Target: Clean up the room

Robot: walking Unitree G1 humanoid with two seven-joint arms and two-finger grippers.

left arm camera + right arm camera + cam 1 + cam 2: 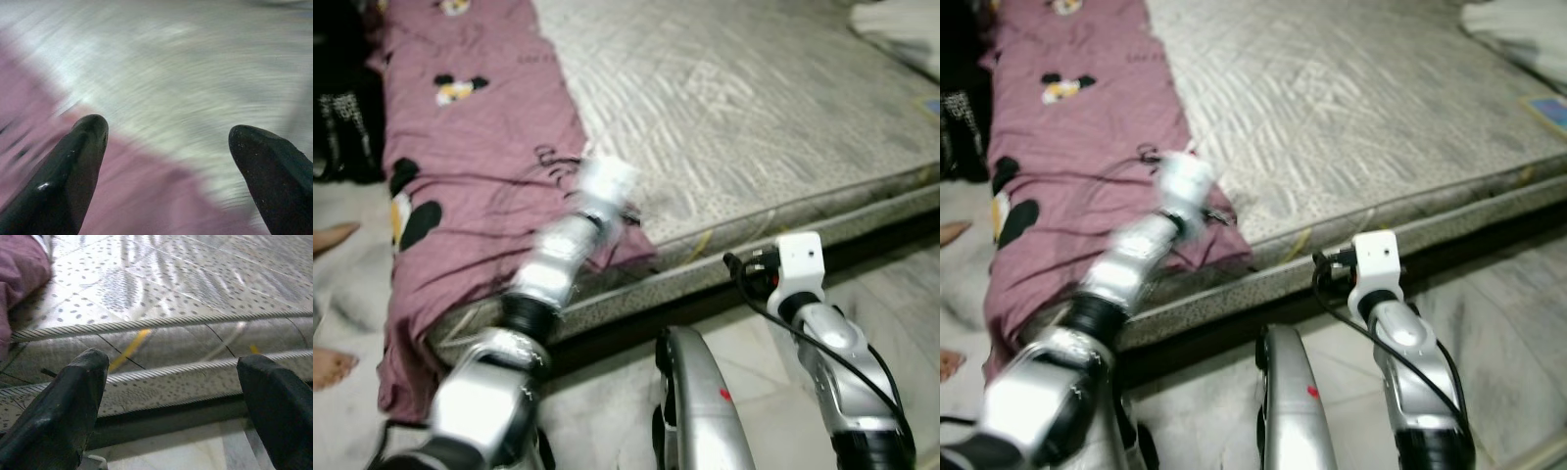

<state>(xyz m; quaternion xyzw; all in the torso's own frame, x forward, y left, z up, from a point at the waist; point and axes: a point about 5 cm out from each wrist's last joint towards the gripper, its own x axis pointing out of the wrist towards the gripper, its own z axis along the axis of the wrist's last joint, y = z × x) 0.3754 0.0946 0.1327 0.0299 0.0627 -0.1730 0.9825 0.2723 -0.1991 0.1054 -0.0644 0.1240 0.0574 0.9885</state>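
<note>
A mauve blanket (pixel 470 147) printed with cartoon mice lies along the left side of a bare grey mattress (pixel 754 108) and hangs over its front corner. My left arm (pixel 568 245) reaches out, blurred, over the blanket's right edge. In the left wrist view my left gripper (pixel 166 132) is open above the line where blanket (pixel 146 196) meets mattress (pixel 195 73), holding nothing. My right arm (pixel 800 259) is low in front of the mattress's front edge. My right gripper (pixel 171 367) is open and empty, facing the mattress's side wall (pixel 186 342).
A white cloth (pixel 901 24) lies at the mattress's far right corner. A dark bag (pixel 342 117) stands on the floor at the left. A person's bare feet (pixel 333 235) show at the left edge. Pale tiled floor (pixel 901 284) runs along the front.
</note>
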